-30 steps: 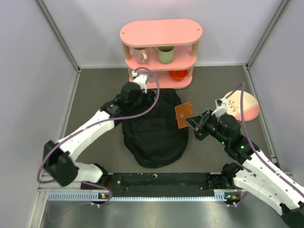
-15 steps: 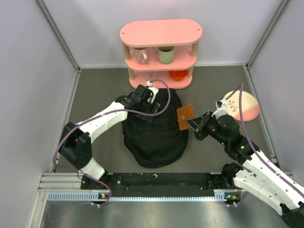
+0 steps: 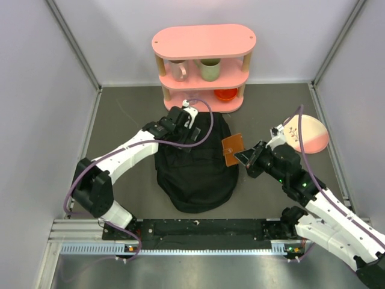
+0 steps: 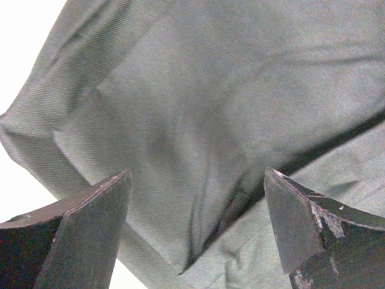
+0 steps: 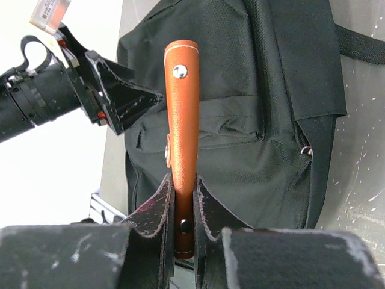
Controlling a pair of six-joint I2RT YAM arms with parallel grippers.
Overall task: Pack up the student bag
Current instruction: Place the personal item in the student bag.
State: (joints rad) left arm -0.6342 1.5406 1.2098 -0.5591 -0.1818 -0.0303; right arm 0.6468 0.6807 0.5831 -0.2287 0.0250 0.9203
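Midway across the grey worktop (image 3: 120, 120), a little nearer the near edge than the far one, lies the student bag (image 3: 195, 171), a soft black backpack resting flat with its front pocket facing up and one strap trailing off its right side. Over the bag's far end the left hand (image 3: 187, 129) points down at the fabric with its fingers spread wide; from the left wrist camera, creased black cloth fills the gap between the two dark fingers (image 4: 90, 223), though whether they touch it cannot be told. At the bag's right side, toward its far end, the right hand (image 3: 243, 158) pinches a brown leather wallet (image 3: 233, 149) by one end, its jaws pressed tight on the leather. From the right wrist camera the wallet (image 5: 181, 102) stands edge-on, a metal snap stud showing near its free end, with the bag (image 5: 252, 138) spread out beyond it. A white tag (image 5: 51, 12) on the left arm's wrist carries print too small to read. Against the far edge stands a pink shelf (image 3: 204, 42) holding two mugs (image 3: 210, 69), and a pink-and-white plate (image 3: 308, 133) lies near the right edge.
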